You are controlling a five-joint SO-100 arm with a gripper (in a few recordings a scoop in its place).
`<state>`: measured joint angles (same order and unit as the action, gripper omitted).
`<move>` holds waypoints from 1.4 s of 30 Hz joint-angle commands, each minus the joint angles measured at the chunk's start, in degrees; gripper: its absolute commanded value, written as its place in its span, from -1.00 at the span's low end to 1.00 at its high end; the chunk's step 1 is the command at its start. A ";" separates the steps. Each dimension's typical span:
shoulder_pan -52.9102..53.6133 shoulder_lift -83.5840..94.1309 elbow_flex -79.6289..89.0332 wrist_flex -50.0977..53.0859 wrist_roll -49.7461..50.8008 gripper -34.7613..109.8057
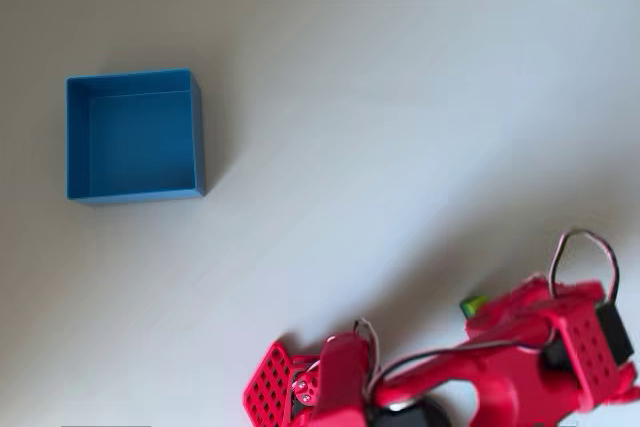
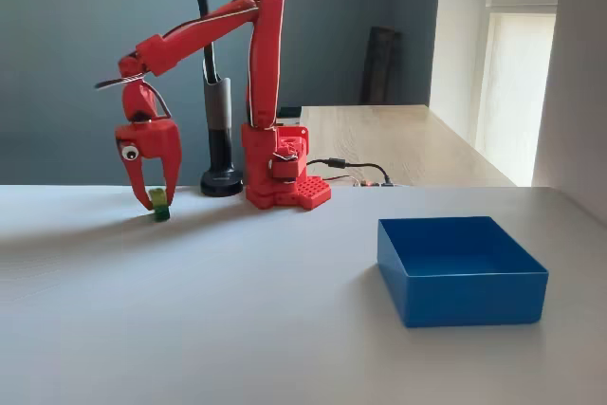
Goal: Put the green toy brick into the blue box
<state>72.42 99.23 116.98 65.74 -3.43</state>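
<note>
A: In the fixed view we see the red two-finger gripper [image 2: 156, 198] of the red plastic arm [image 2: 254, 54] pointing straight down, with its fingertips at the pale grey table [image 2: 237, 320].

B: And right between those fingertips we see the small lime-green plastic toy brick [image 2: 159, 204]. It sits low, at the table surface, though we cannot tell whether it rests on the table or is just off it.

A: The two fingers stand on either side of the brick, close against it. We read the gripper as closed on the brick, but we cannot be sure how firm the contact is.

B: From overhead, we see the arm at the bottom right, and a sliver of the green brick [image 1: 473, 303] peeks out just beside the gripper's red body [image 1: 520, 322], at its upper left edge.

A: The square, shallow, bright blue open box [image 2: 460, 267] stands well apart from the gripper, far to its right and nearer the camera in the fixed view.

B: In the overhead view the box [image 1: 134, 134] lies far to the gripper's upper left, and we see nothing in it.
</note>
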 commanded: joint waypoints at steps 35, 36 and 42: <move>-92.20 1.58 -29.18 -0.70 -9.32 -0.52; -94.04 1.58 -29.18 -0.70 -9.05 -0.52; -102.48 1.49 -28.39 -0.62 -8.09 -0.52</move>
<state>-25.22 98.96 89.12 65.74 -11.25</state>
